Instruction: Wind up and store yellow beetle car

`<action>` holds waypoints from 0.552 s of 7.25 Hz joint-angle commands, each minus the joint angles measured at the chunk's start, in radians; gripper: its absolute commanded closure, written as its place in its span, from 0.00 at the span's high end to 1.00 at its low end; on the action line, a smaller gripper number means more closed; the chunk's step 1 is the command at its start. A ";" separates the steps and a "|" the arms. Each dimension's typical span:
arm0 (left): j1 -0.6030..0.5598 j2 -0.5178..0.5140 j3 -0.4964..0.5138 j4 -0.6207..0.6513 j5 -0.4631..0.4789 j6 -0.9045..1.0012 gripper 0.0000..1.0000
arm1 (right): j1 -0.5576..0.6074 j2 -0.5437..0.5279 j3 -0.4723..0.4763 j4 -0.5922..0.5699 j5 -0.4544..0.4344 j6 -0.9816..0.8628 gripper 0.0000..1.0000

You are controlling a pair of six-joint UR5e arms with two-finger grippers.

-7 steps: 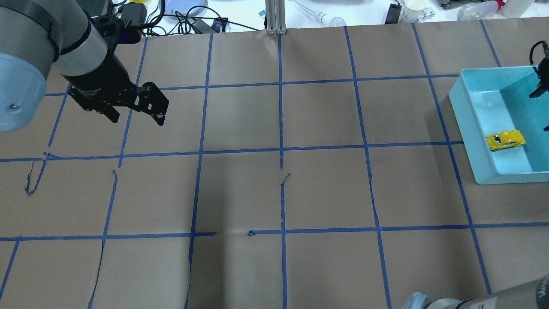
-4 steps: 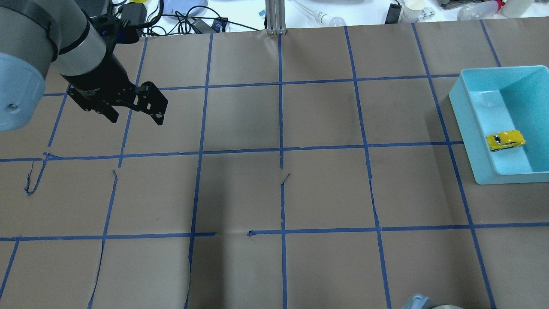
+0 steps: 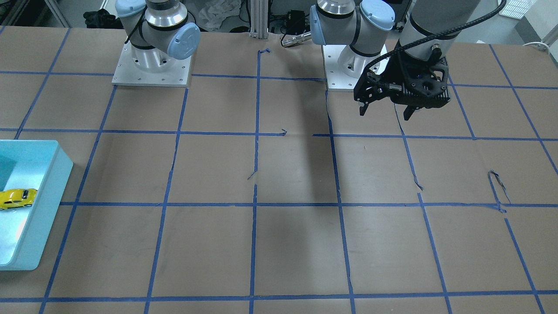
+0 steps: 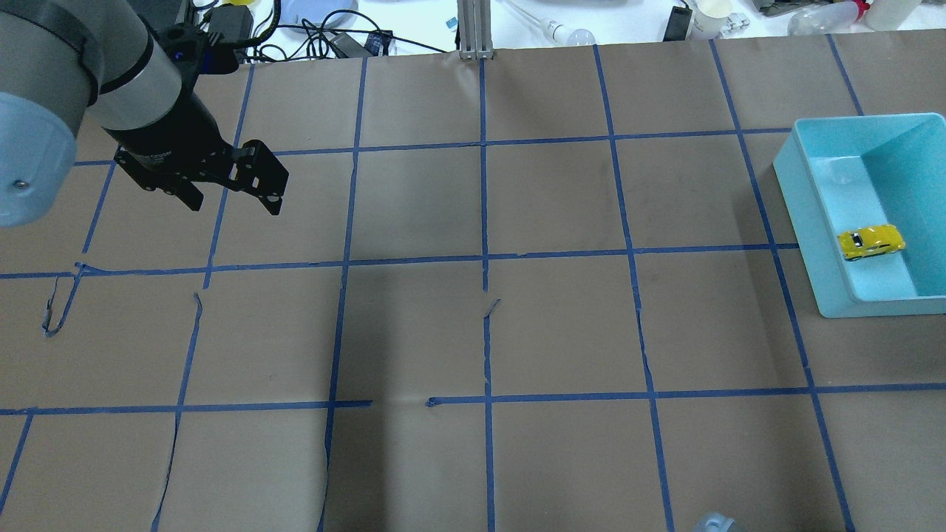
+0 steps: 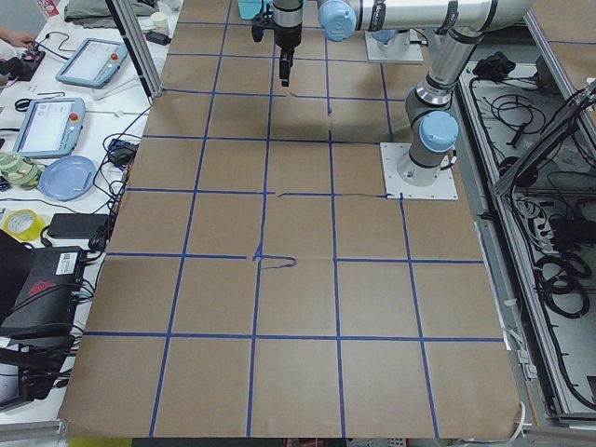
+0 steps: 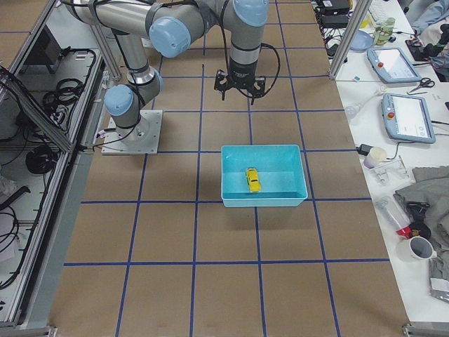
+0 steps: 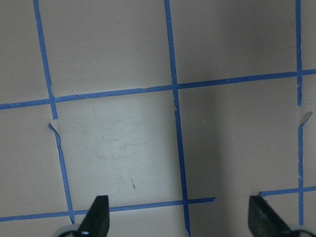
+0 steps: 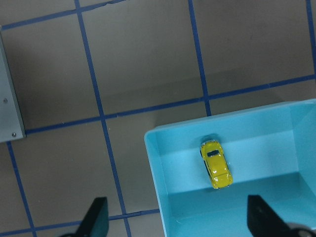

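The yellow beetle car lies on the floor of the light blue bin at the table's right side. It also shows in the front view and the right wrist view. My right gripper is open and empty, high above the bin's near wall, apart from the car. It shows open in the exterior right view. My left gripper is open and empty, hovering over bare paper at the far left of the table.
Brown paper with a blue tape grid covers the table. Both arm bases stand at the robot's edge. Cables, tablets and bottles lie beyond the far edge.
The right gripper has gone out of the overhead view at the right edge above the bin, and the right arm's elbow has drawn back at the bottom. The car and left gripper have stayed put.
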 commanded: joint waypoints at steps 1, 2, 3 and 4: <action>0.000 0.002 0.002 0.000 -0.001 0.000 1.00 | 0.138 -0.002 0.003 0.014 0.000 0.201 1.00; 0.000 0.002 0.000 -0.002 0.001 0.000 1.00 | 0.209 -0.004 0.003 0.012 0.000 0.301 1.00; 0.002 0.003 0.002 -0.003 0.001 0.001 1.00 | 0.272 -0.002 0.003 0.012 0.002 0.410 1.00; 0.006 0.006 -0.001 -0.010 0.004 0.001 1.00 | 0.342 -0.002 0.003 0.012 0.003 0.547 1.00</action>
